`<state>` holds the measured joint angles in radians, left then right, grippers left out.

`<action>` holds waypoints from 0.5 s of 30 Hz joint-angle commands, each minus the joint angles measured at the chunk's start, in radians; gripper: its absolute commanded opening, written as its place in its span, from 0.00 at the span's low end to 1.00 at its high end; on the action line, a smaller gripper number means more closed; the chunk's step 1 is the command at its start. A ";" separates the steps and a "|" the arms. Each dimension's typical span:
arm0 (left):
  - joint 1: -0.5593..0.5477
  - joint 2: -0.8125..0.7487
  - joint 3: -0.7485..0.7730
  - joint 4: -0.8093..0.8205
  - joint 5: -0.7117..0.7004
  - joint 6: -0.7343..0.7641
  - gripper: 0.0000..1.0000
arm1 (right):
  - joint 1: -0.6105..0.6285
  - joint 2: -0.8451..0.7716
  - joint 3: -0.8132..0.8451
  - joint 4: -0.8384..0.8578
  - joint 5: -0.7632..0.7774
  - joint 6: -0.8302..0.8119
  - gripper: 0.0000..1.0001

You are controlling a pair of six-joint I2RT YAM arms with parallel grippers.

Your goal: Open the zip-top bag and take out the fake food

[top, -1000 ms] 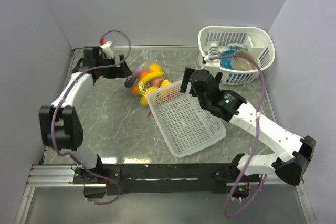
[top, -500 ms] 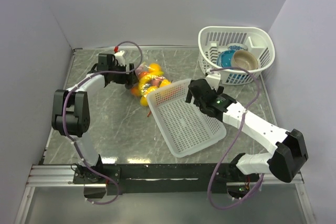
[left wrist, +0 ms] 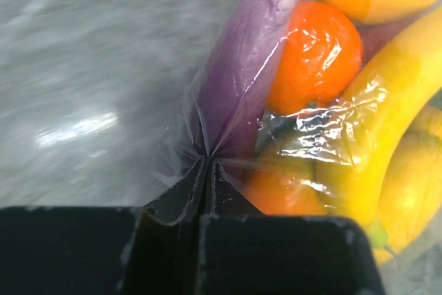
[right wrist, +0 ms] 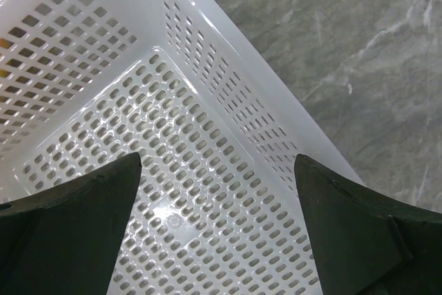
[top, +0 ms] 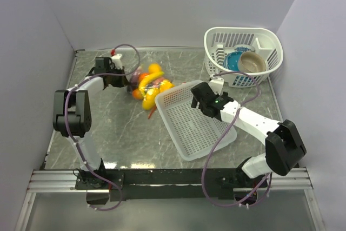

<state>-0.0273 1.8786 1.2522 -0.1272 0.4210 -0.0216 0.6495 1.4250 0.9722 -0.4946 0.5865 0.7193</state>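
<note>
Film of the bag (left wrist: 181, 148) is clamped in my left gripper (left wrist: 205, 179), I'd say to anchor it; right gripper (right wrist: 215, 170) hangs jaws apart over the basket (right wrist: 228, 94), free to unzip.

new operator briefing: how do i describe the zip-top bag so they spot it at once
On the marbled table, look at the far middle, just left of the flat white mesh basket. The zip-top bag is the clear plastic bundle, one corner pinched in the left gripper. Nothing else is see-through and packed with yellow, orange and purple fake food.
</note>
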 commanded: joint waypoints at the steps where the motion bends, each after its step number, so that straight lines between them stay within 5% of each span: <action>1: 0.159 -0.090 -0.033 -0.046 -0.044 0.094 0.01 | -0.073 0.038 -0.030 0.014 0.058 0.038 1.00; 8: 0.300 -0.185 -0.120 -0.115 0.005 0.199 0.03 | -0.113 0.019 -0.009 0.011 0.078 0.028 1.00; 15: 0.270 -0.298 -0.181 -0.202 0.079 0.213 0.04 | 0.191 0.079 0.289 0.008 0.177 -0.093 0.96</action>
<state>0.2741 1.6665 1.0977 -0.2607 0.4297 0.1474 0.6861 1.4750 1.0359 -0.5117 0.6693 0.6861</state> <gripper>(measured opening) 0.049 0.970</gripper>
